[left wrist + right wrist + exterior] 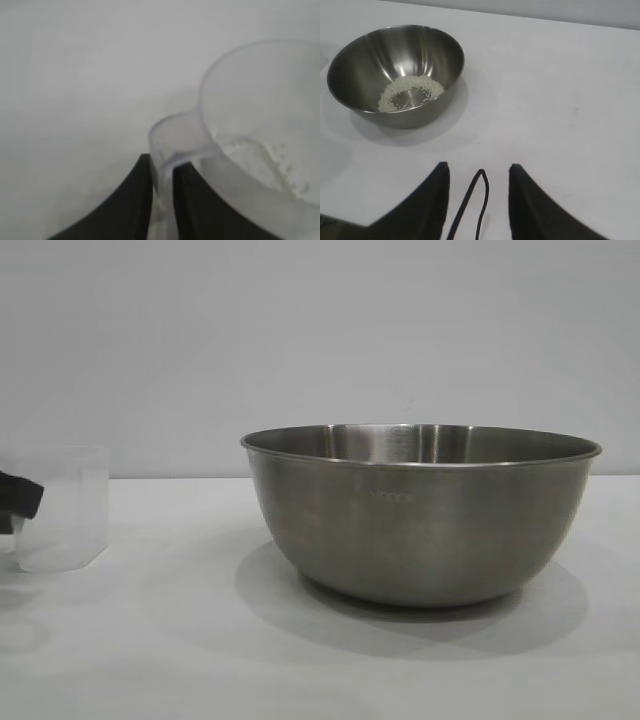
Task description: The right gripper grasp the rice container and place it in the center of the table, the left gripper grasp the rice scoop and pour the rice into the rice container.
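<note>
Both grippers: left gripper point(162, 200) fingers pinch the scoop point(260, 140) handle, well left of the bowl point(420, 515); right gripper point(476, 200) sits open and empty, bowl ahead.

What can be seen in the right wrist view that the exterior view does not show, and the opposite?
Only the right wrist view shows the inside of the rice container, with a ring of rice on its bottom, and the right gripper open and empty, away from the bowl. Only the exterior view shows the rice scoop standing upright on the table at the far left, with part of the left gripper at its side. Both views show the steel bowl standing upright on the white table, with nothing touching it.
</note>
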You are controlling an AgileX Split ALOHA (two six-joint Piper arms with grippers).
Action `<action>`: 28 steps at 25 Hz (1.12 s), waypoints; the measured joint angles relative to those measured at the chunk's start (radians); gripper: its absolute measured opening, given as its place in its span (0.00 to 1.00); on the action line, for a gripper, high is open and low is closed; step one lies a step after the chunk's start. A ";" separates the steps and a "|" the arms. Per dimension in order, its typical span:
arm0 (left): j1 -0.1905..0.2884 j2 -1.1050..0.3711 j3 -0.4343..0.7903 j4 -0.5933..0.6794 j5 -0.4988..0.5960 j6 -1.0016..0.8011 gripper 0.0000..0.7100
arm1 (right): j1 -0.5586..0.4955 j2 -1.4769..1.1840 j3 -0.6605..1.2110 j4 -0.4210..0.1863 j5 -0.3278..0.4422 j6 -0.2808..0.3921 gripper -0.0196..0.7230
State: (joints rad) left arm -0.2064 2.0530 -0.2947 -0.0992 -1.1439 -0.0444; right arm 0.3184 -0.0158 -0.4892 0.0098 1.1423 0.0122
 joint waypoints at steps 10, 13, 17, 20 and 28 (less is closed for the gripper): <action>0.036 -0.052 0.051 -0.147 -0.012 -0.048 0.28 | 0.000 0.000 0.000 0.000 0.000 0.000 0.34; 0.117 -0.082 0.051 -0.081 -0.012 -0.057 0.28 | 0.000 0.000 0.000 0.000 0.000 0.000 0.34; 0.280 -0.092 0.049 0.110 -0.012 -0.058 0.28 | 0.000 0.000 0.000 0.000 0.000 0.000 0.34; 0.346 -0.092 0.040 0.196 -0.012 -0.058 0.28 | 0.000 0.000 0.000 0.000 0.000 0.000 0.34; 0.356 -0.260 0.040 0.248 -0.008 -0.062 0.28 | 0.000 0.000 0.000 0.000 0.000 0.002 0.34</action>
State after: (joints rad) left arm 0.1500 1.7928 -0.2545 0.1488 -1.1519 -0.1066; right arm 0.3184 -0.0158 -0.4892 0.0098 1.1423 0.0140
